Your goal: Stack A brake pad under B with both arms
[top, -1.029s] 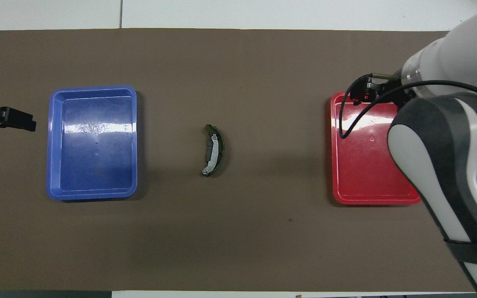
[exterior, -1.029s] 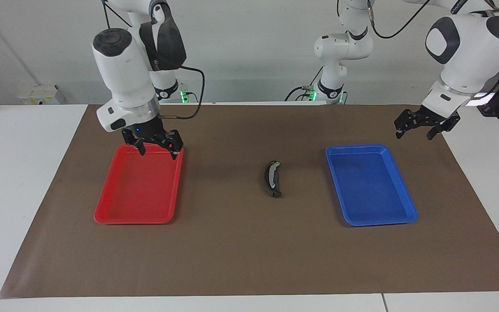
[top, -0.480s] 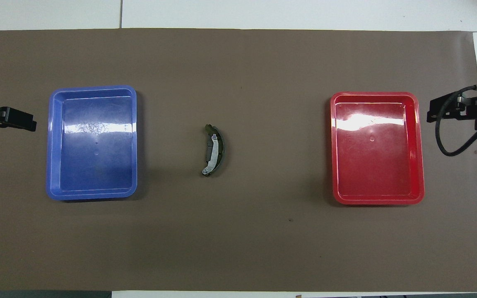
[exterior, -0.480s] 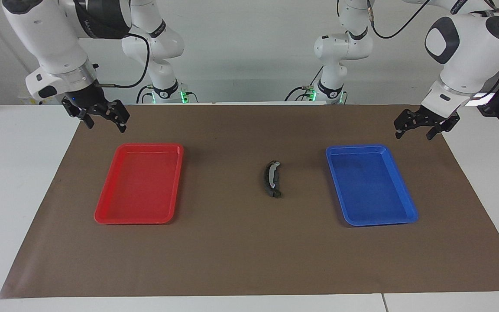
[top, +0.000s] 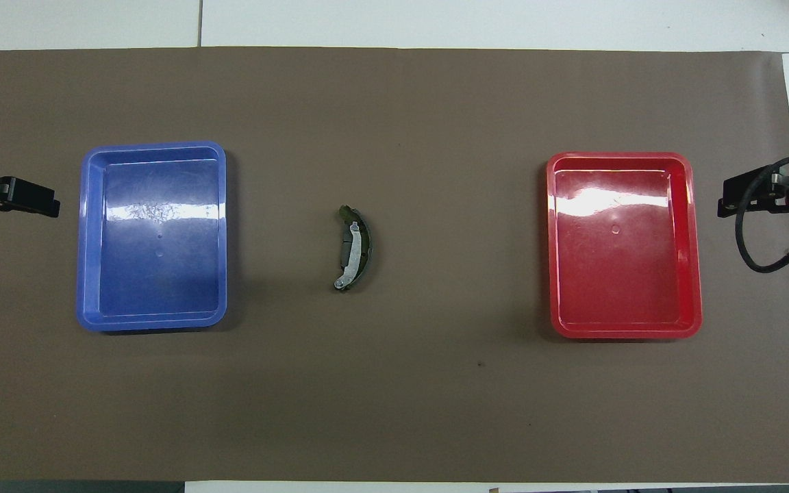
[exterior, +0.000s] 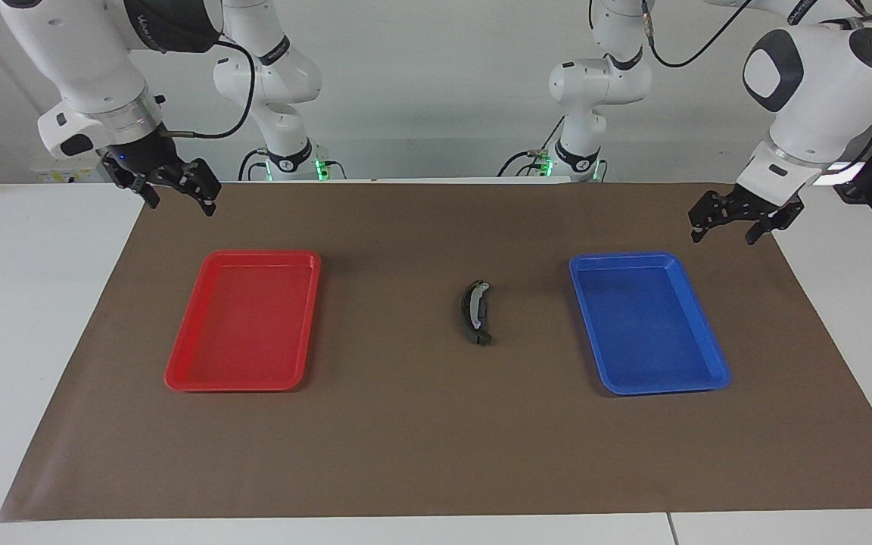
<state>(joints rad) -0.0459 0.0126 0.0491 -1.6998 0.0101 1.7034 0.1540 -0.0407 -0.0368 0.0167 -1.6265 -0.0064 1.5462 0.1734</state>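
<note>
Legible text: none. Right arm [exterior: 80, 68] carries white lettering on its dark upper band, cut off and unreadable. Left arm [exterior: 822, 83] has similar lettering near the frame's top edge, also unreadable. Trays, pad and mat: no markings readable.

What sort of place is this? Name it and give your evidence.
Most likely a robotics lab bench, not a workshop. Two white robot arms stand at a table with a brown mat, where a red tray, a blue tray and a single brake pad are laid out.
</note>
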